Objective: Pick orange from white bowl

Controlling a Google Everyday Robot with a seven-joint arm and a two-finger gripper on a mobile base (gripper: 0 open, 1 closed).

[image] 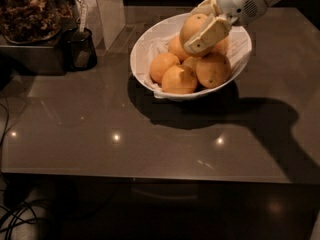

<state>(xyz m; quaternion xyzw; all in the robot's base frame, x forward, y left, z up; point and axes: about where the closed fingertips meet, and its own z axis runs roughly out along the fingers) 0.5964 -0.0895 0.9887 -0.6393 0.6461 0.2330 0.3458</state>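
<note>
The white bowl stands on the dark table, a little right of centre at the back. Several oranges lie in it. My gripper comes in from the upper right and is shut on the orange, one finger across its front and the other behind it. The held orange sits a little above the heap, over the bowl's far half. The other oranges lie below it in the bowl.
A small black mesh cup stands at the left, next to a dark tray of brown stuff. A white upright block stands behind the bowl's left side. The table's front edge runs across the lower part.
</note>
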